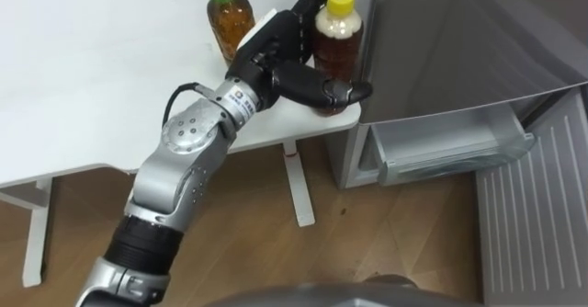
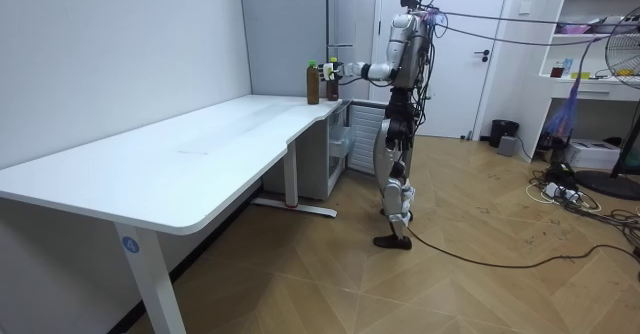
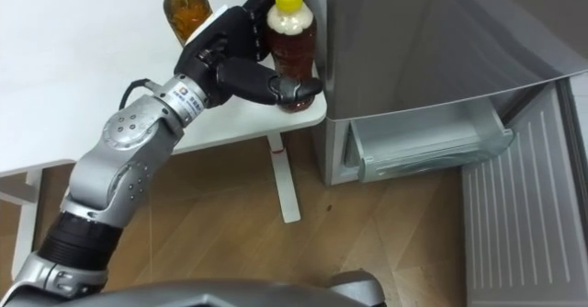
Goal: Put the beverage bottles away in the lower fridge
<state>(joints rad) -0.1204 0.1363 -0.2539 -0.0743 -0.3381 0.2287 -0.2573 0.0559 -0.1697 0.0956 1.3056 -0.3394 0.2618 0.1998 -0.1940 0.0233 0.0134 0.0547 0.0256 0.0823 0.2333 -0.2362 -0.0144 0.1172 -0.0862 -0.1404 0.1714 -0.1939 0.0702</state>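
Low on the yellow-cap bottle (image 1: 338,33), the left hand (image 1: 280,63) is open around it: thumb across the front, fingers behind. The bottle looks to be standing at the worktop (image 1: 92,77) corner, right against the fridge (image 1: 441,50), with the green-cap bottle (image 1: 230,17) just to its left. Best play from here is a firm squeeze and a straight lift before any swing, since that fridge wall is tight alongside. Then it goes down and right, upright, to the drawer (image 1: 450,146) in the open lower section, steering clear of the door (image 1: 533,224).
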